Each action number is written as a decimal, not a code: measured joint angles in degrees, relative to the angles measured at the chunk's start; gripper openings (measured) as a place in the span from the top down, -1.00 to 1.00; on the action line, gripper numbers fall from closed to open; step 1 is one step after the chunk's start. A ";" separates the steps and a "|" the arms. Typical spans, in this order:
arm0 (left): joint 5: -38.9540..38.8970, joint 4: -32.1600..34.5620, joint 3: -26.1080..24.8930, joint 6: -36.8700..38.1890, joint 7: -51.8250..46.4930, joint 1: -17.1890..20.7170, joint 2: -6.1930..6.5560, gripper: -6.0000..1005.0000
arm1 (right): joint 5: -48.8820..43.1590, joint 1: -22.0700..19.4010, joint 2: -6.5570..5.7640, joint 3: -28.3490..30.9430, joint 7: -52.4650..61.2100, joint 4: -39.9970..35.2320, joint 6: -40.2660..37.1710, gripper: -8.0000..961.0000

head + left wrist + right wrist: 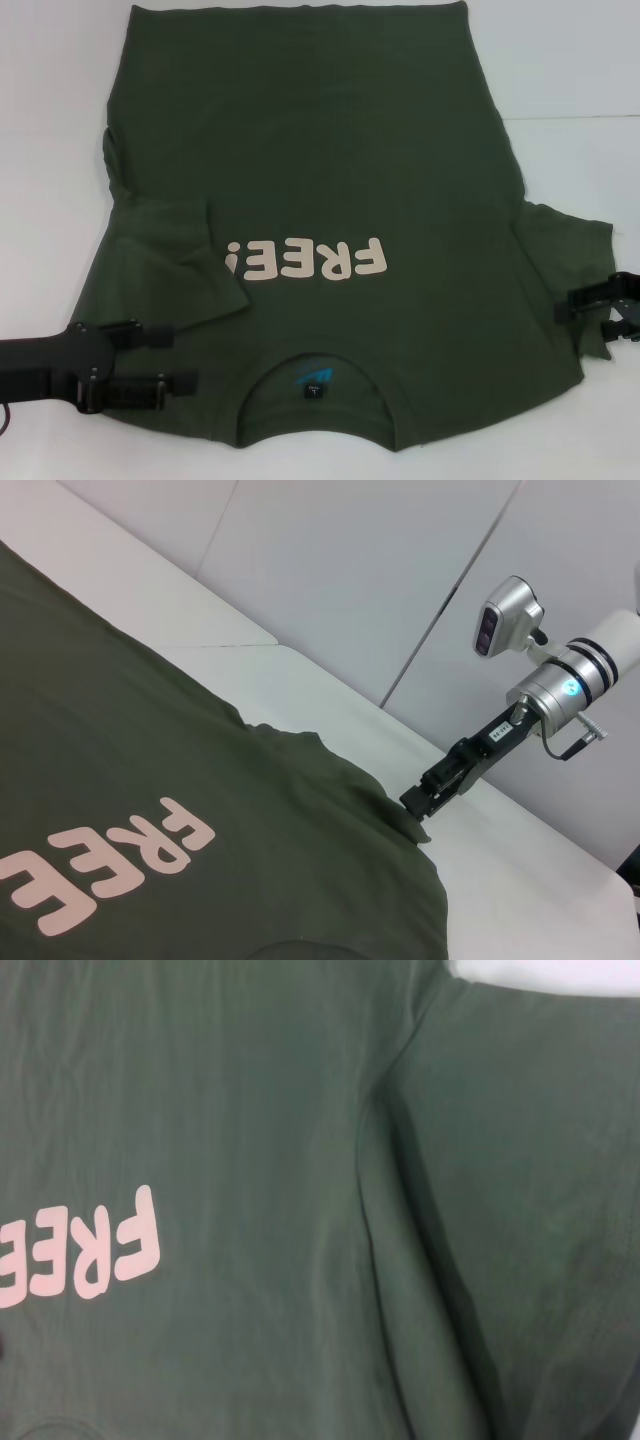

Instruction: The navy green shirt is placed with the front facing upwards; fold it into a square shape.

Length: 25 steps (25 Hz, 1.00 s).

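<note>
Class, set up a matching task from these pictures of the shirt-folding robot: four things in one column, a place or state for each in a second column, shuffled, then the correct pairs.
Things
1. left sleeve
2. right sleeve
3. neck label
4. FREE! lettering

Places or states
A. spread outward on the table, right pincer at its edge
B. cream, across the chest
C. folded inward over the shirt's front, left pincer near it
D. inside the collar, at the edge nearest the robot

Pairs: 1-C, 2-A, 3-D, 4-B
</note>
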 joint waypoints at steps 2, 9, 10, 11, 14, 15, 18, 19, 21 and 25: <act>0.00 0.00 0.00 0.00 0.00 0.00 0.00 -0.83 | -0.20 -0.04 -0.02 -0.19 0.21 0.00 0.10 -0.81; 0.00 0.00 0.00 0.00 0.00 0.00 0.00 -0.83 | -0.45 -0.19 -0.09 -0.49 0.34 0.00 0.32 -0.30; 0.00 0.00 0.00 0.00 0.00 0.00 0.00 -0.83 | -0.46 -0.19 -0.12 -0.50 0.34 0.00 0.33 -0.24; 0.00 0.00 0.00 0.00 0.00 0.00 0.00 -0.83 | -0.47 -0.19 -0.17 -0.50 0.35 0.00 0.34 -0.17; 0.00 0.00 0.00 0.00 0.00 0.00 0.00 -0.83 | -0.54 -0.19 -0.40 -0.57 0.40 0.00 0.35 0.02; 0.00 0.00 0.00 0.00 0.00 0.00 0.00 -0.83 | -0.67 -0.18 -0.45 -0.59 0.41 0.00 0.35 0.08; 0.00 0.00 0.00 0.00 0.00 0.00 0.00 -0.83 | -1.19 -0.21 -0.51 -0.60 0.47 0.05 0.35 0.23; 0.00 0.00 0.00 0.00 0.00 0.00 0.00 -0.83 | -1.31 -0.22 -0.51 -0.60 0.49 0.08 0.35 0.25; 0.00 0.00 0.00 0.00 0.00 0.00 0.00 -0.83 | -1.36 -0.23 -0.52 -0.60 0.50 0.11 0.34 0.30; 0.00 0.00 0.00 0.00 0.00 -0.05 0.00 -0.83 | -1.36 -0.25 -0.53 -0.61 0.50 0.14 0.31 0.35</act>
